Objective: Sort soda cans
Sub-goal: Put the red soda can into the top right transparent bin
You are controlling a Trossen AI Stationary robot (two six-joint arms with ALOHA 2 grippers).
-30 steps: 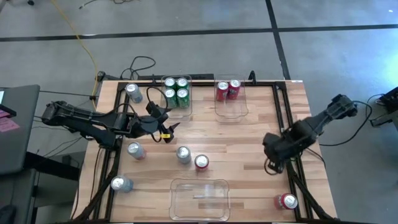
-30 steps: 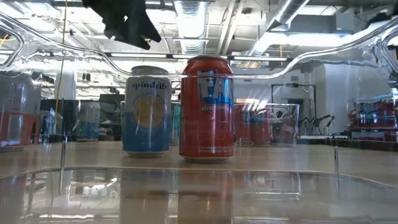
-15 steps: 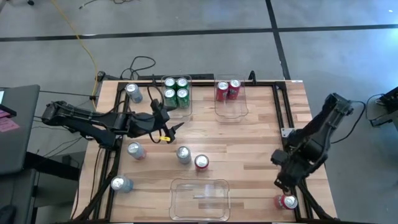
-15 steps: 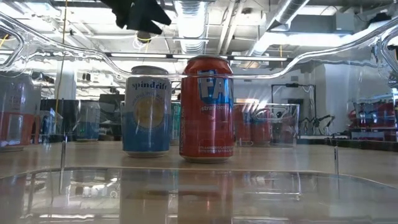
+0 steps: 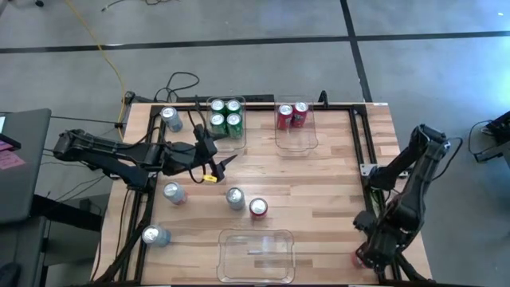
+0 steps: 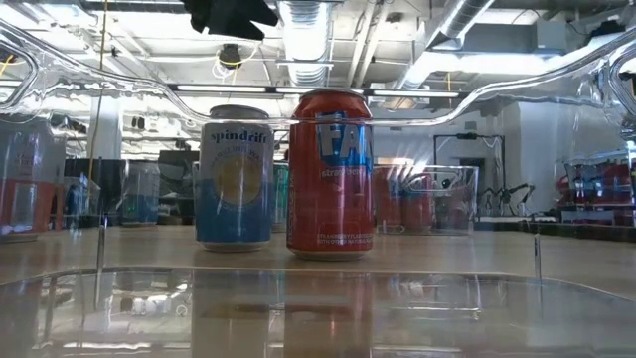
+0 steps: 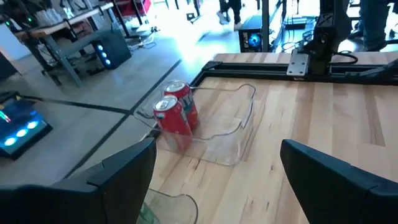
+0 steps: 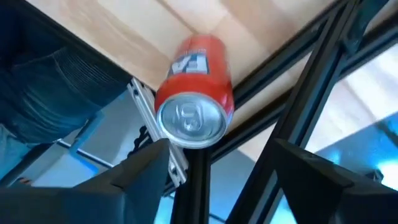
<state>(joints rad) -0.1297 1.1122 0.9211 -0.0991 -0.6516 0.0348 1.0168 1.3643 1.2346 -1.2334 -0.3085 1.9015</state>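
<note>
Red soda can (image 8: 193,93) upright at the table's near right corner, directly under the right gripper (image 8: 217,165), fingers spread wide and clear of it. Farther off, left gripper (image 5: 217,165) hanging open above the boards (image 5: 319,183) beside the green cans' bin (image 5: 225,116).

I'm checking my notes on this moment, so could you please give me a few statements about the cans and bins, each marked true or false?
1. Four green cans stand in a far bin. True.
2. The near bin holds two red cans. False: it holds none; the two red cans stand in the far bin.
3. The right gripper is open above a red can at the table's near right corner. True.
4. The left gripper grips a silver can. False: it is open and holds nothing.
</note>
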